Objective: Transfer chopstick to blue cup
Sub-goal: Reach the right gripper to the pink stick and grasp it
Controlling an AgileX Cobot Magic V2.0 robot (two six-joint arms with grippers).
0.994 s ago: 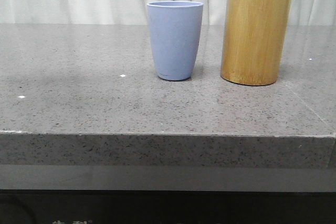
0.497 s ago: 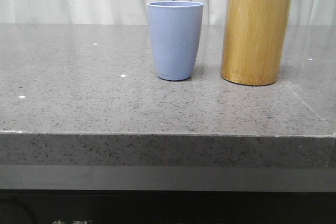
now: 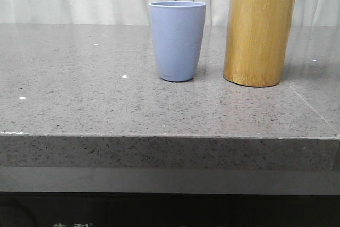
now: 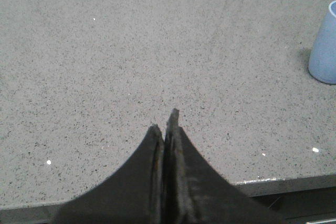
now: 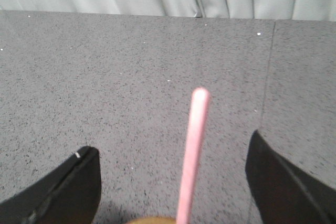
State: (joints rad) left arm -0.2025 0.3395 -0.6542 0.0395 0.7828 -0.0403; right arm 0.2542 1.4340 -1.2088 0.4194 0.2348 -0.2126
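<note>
The right pincer (image 5: 173, 182) is spread around the chopstick (image 5: 192, 145); the left pincer (image 4: 164, 124) is pressed together over the tabletop (image 4: 105, 66).

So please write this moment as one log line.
left gripper: shut, empty | right gripper: open around chopstick | chopstick in bamboo holder | blue cup: upright

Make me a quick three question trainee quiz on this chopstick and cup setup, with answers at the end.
1. True or false: the chopstick already stands in the blue cup.
2. Which tool has its fingers spread: left or right?
3. What stands on the robot's right of the blue cup?

Key
1. False; it rises from the bamboo holder.
2. Right; it sits either side of the chopstick without touching. The left is closed on nothing.
3. The taller bamboo holder, on the stone table.
</note>
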